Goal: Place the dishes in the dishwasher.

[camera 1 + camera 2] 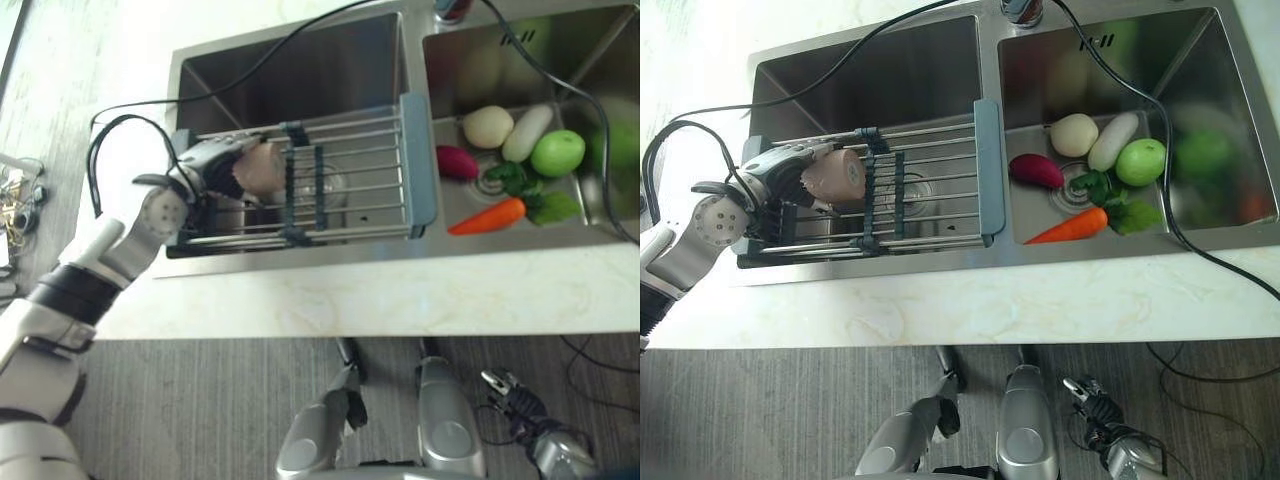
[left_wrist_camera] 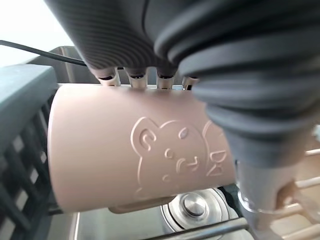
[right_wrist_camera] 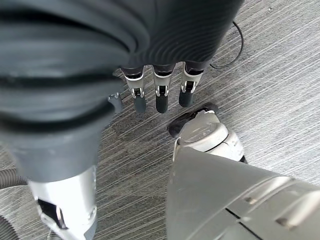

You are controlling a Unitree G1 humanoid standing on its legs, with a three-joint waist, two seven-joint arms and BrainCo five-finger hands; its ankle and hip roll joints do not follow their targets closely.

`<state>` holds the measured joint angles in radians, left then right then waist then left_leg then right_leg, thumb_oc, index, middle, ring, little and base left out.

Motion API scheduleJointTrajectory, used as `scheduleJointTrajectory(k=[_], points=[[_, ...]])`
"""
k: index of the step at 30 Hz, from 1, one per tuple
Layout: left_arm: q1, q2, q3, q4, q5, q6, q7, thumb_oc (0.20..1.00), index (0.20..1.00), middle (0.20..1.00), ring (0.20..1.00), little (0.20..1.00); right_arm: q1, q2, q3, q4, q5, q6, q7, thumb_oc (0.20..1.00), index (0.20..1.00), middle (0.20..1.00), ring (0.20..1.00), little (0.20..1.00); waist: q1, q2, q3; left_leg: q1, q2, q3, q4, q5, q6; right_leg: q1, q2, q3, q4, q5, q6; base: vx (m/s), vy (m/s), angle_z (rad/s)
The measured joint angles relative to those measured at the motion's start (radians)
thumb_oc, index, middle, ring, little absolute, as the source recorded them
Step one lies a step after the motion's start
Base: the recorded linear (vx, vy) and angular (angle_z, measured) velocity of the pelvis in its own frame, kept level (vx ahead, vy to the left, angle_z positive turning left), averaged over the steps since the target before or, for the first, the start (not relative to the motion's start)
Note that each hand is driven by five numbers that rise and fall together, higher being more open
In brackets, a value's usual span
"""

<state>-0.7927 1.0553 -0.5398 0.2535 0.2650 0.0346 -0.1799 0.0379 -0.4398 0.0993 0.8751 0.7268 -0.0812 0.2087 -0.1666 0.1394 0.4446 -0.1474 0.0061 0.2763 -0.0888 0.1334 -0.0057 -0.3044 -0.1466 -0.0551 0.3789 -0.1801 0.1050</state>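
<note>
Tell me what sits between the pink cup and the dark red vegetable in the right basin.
In the left eye view, the pink cup and dark red vegetable are separated by the wire drying rack bars and its grey end piece.

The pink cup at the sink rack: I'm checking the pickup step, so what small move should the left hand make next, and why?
Probably closing its fingers round the cup. The left hand still has its fingers spread open at the pink cup, which lies on its side over the drying rack across the left sink basin. Closing them first should secure the cup before carrying it away.
</note>
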Motion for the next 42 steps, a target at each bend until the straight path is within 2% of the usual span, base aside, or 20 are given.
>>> scheduleJointTrajectory(k=[6, 13, 16, 20, 22, 23, 24, 25, 31, 36, 38, 42], points=[[-0.071, -0.005, -0.015, 0.12, 0.003, 0.015, 0.0, 1.0, 1.0, 1.0, 1.0, 1.0, -0.018, -0.004, 0.005, -0.031, 0.0, 0.0, -0.002, 1.0, 1.0, 1.0, 1.0, 1.0, -0.02, 0.001, 0.0, -0.045, 0.005, 0.008, 0.042, 0.002, -0.005, -0.037, 0.0, 0.013, 0.024, 0.005, -0.006, -0.01, 0.006, -0.03], [-0.166, -0.009, -0.072, 0.221, 0.179, 0.014, 0.005, 1.0, 1.0, 1.0, 1.0, 1.0, -0.028, -0.04, 0.008, -0.052, 0.001, 0.001, -0.009, 1.0, 1.0, 1.0, 1.0, 1.0, -0.024, -0.001, 0.003, -0.122, 0.03, 0.011, 0.092, -0.002, -0.013, -0.109, 0.019, 0.017, 0.049, 0.018, -0.02, -0.02, 0.007, -0.03], [-0.245, 0.02, -0.098, 0.229, 0.265, 0.002, 0.015, 1.0, 1.0, 1.0, 1.0, 1.0, -0.037, -0.064, 0.006, -0.06, 0.002, 0.0, -0.009, 1.0, 1.0, 1.0, 1.0, 1.0, -0.022, -0.011, 0.039, -0.16, 0.033, 0.013, 0.112, -0.001, -0.017, -0.147, 0.016, 0.018, 0.063, 0.03, -0.026, -0.06, 0.01, -0.02], [-0.35, 0.046, -0.162, 0.229, 0.305, 0.005, 0.0, 1.0, 1.0, 1.0, 1.0, 1.0, -0.046, -0.063, 0.008, -0.064, 0.005, -0.016, -0.001, 1.0, 1.0, 1.0, 1.0, 1.0, -0.022, -0.031, 0.07, -0.189, 0.032, 0.01, 0.141, -0.002, -0.017, -0.16, 0.011, 0.017, 0.063, 0.045, -0.021, -0.05, 0.002, 0.02], [-0.36, 0.049, -0.164, 0.228, 0.305, 0.004, 0.0, 1.0, 1.0, 1.0, 1.0, 1.0, -0.047, -0.062, 0.008, -0.082, 0.039, -0.022, 0.002, 1.0, 1.0, 1.0, 1.0, 1.0, -0.021, -0.031, 0.07, -0.2, 0.031, 0.01, 0.143, -0.001, -0.017, -0.171, 0.009, 0.018, 0.061, 0.051, -0.021, -0.04, 0.007, 0.01], [-0.359, 0.049, -0.164, 0.228, 0.305, 0.003, 0.0, 0.95, 0.95, 0.95, 0.95, 0.95, -0.047, -0.061, 0.008, -0.086, 0.039, -0.022, 0.002, 1.0, 1.0, 1.0, 1.0, 1.0, -0.021, -0.031, 0.07, -0.2, 0.031, 0.011, 0.143, -0.001, -0.017, -0.17, 0.009, 0.018, 0.06, 0.052, -0.021, -0.05, 0.019, -0.02], [-0.359, 0.049, -0.164, 0.228, 0.306, 0.002, 0.0, 0.755, 0.755, 0.755, 0.755, 0.755, -0.046, -0.061, 0.009, -0.093, 0.04, -0.022, 0.001, 1.0, 1.0, 1.0, 1.0, 1.0, -0.021, -0.031, 0.07, -0.2, 0.03, 0.011, 0.143, -0.001, -0.017, -0.17, 0.008, 0.018, 0.059, 0.053, -0.021, -0.05, 0.033, -0.01], [-0.36, 0.051, -0.164, 0.228, 0.307, -0.004, 0.0, 0.2, 0.2, 0.2, 0.2, 0.2, -0.048, -0.061, 0.009, -0.099, 0.04, -0.024, 0.001, 1.0, 1.0, 1.0, 1.0, 1.0, -0.021, -0.031, 0.07, -0.2, 0.029, 0.012, 0.143, -0.001, -0.017, -0.17, 0.007, 0.018, 0.058, 0.055, -0.021, -0.05, 0.036, 0.0], [-0.382, 0.054, -0.177, 0.247, 0.379, -0.036, -0.001, 0.2, 0.2, 0.2, 0.2, 0.2, -0.063, -0.061, 0.009, -0.099, 0.04, -0.04, 0.001, 1.0, 1.0, 1.0, 1.0, 1.0, -0.024, -0.031, 0.069, -0.197, 0.026, 0.012, 0.142, -0.001, -0.017, -0.154, 0.004, 0.016, 0.036, 0.073, -0.02, -0.02, 0.006, 0.0], [-0.402, 0.055, -0.209, 0.27, 0.385, -0.058, -0.012, 0.2, 0.2, 0.2, 0.2, 0.2, -0.063, -0.061, 0.009, -0.097, 0.04, -0.041, 0.001, 1.0, 1.0, 1.0, 1.0, 1.0, -0.029, -0.031, 0.069, -0.18, 0.027, 0.013, 0.137, -0.001, -0.017, -0.131, 0.006, 0.014, 0.018, 0.082, -0.022, 0.0, 0.0, 0.0], [-0.417, 0.064, -0.248, 0.272, 0.383, -0.068, -0.021, 0.2, 0.2, 0.2, 0.2, 0.2, -0.064, -0.061, 0.009, -0.099, 0.041, -0.043, 0.001, 1.0, 1.0, 1.0, 1.0, 1.0, -0.031, -0.03, 0.067, -0.164, 0.027, 0.012, 0.126, -0.001, -0.016, -0.113, 0.008, 0.012, 0.004, 0.086, -0.02, -0.02, -0.006, -0.01], [-0.39, 0.065, -0.24, 0.274, 0.301, -0.062, -0.019, 0.2, 0.2, 0.2, 0.2, 0.2, -0.064, -0.057, 0.008, -0.095, 0.041, -0.044, 0.001, 1.0, 1.0, 1.0, 1.0, 1.0, -0.027, -0.029, 0.064, -0.136, 0.031, 0.008, 0.111, 0.001, -0.015, -0.078, 0.014, 0.007, -0.022, 0.092, -0.018, 0.02, -0.046, -0.01]])
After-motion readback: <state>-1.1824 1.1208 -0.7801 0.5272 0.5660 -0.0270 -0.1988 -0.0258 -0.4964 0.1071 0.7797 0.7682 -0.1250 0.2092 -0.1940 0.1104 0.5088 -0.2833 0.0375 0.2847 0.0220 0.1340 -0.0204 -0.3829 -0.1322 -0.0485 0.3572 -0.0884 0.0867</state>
